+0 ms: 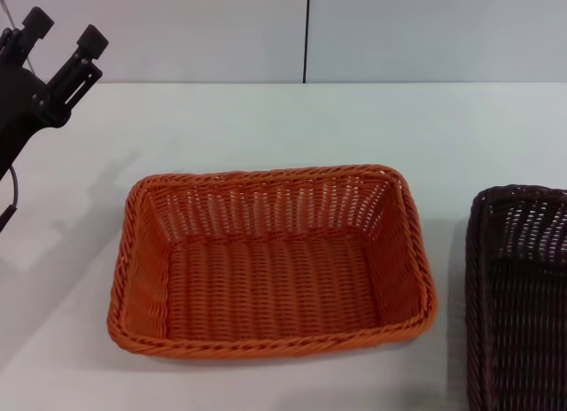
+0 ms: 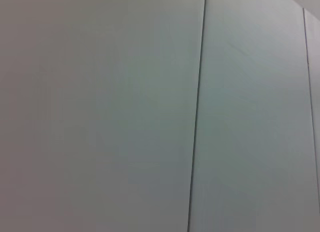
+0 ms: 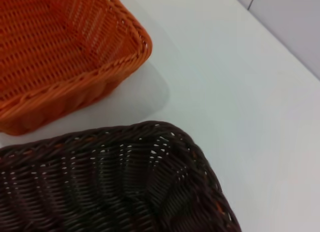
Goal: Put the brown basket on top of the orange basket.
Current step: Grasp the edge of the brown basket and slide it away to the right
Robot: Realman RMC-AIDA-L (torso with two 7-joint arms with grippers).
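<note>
The orange basket stands empty in the middle of the white table. The brown basket stands on the table just to its right, partly cut off at the head view's right edge, with a small gap between the two. The right wrist view shows a corner of the brown basket close up and a corner of the orange basket beyond it. My left gripper is raised at the far left, well above the table, open and empty. My right gripper is not in view.
The white table runs back to a pale wall with a dark vertical seam. The left wrist view shows only that wall with its seam.
</note>
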